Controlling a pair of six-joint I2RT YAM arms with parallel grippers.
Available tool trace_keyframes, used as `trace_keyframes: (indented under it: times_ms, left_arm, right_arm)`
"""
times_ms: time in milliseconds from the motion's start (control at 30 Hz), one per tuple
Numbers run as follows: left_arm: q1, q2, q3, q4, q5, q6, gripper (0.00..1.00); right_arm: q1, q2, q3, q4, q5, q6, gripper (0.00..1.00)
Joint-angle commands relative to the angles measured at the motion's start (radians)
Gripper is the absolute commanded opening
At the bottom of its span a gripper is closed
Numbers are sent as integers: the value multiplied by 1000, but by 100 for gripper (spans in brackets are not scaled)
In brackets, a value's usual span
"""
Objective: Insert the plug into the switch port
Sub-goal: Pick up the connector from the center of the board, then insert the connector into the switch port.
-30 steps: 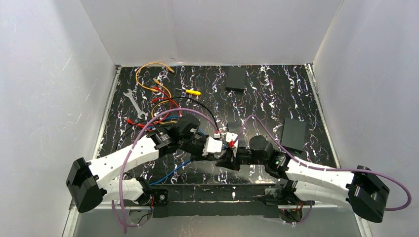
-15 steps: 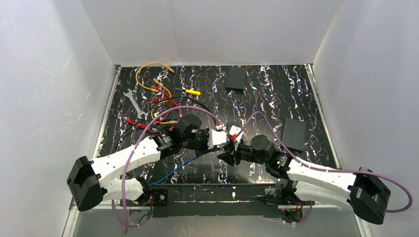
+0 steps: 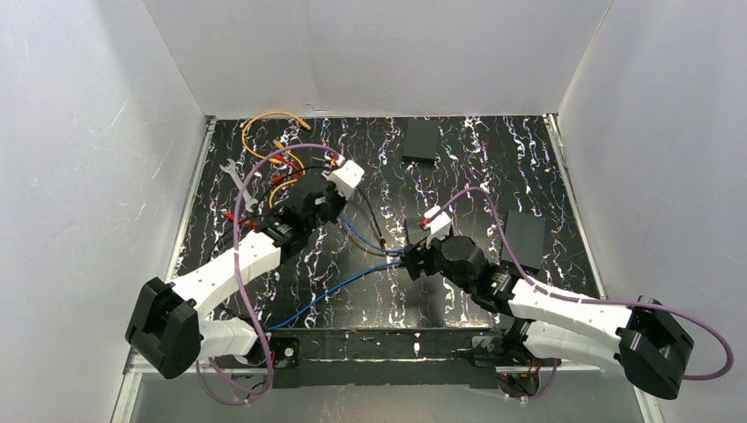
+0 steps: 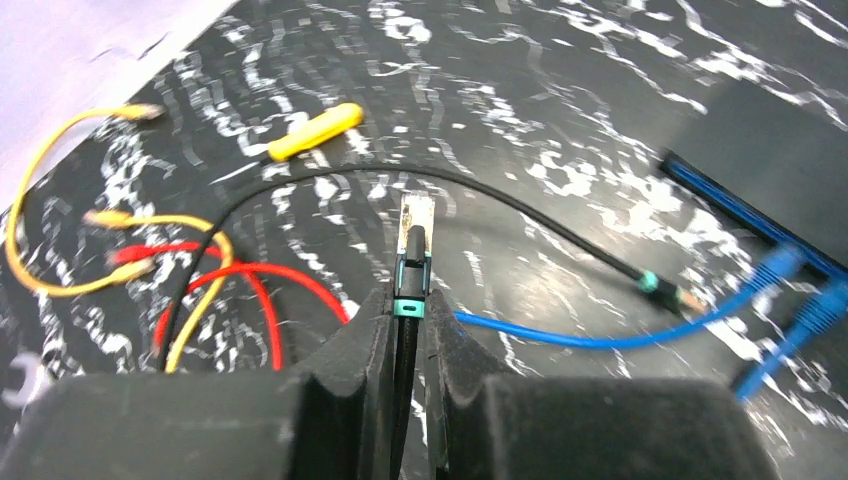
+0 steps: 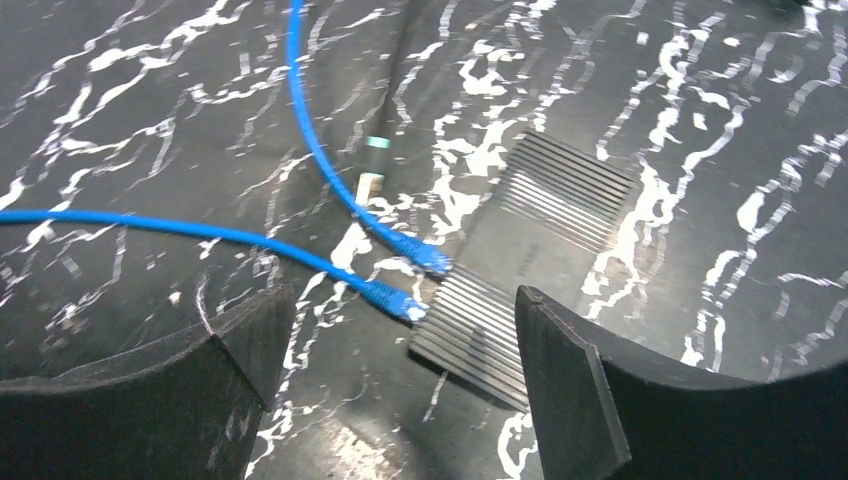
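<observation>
1. My left arm stretches forward, up the left half of the table.
2. My left gripper pinches tight on the plug.
3. My right arm reaches in toward the middle.
4. My right gripper points down, fingers spread wide.

White-shelled left arm and right arm, black joints and bases, a purple cable along each; left gripper matte black.

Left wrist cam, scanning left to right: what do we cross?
yellow cables → yellow screwdriver → plug held by the left gripper → loose black cable end → blue plugs at the switch
</observation>
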Motion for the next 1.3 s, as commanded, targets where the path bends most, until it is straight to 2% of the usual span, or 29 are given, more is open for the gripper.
trace_keyframes:
  times_ms: [0,267,333,433,567,767,900,1267]
  left_arm:
    - [84,-16,47,79,-142,-90,0]
    - [210,-30,92,76,-210,-174,0]
    - [210,-13,88,72,-159,-190,0]
    - [198,19,67,76,32,-218,0]
    - [123,73,40,86,182,-183,0]
    - [6,160,12,99,281,-78,0]
    - [-35,212,3,109,363,-63,0]
    - [-135,355,-17,187,379,-81,0]
  right_arm:
    - [-33,7,55,-33,177,56,89]
    - [-177,46,78,-59,130,130,89]
    - [-218,67,86,-54,82,139,89]
    - [-258,117,117,-64,41,153,89]
    - [-316,193,161,-84,-27,178,89]
    - [-376,299,225,-94,-131,200,88]
    - [-416,369,266,-112,-202,202,87]
    - [-519,479,269,-60,-389,235,86]
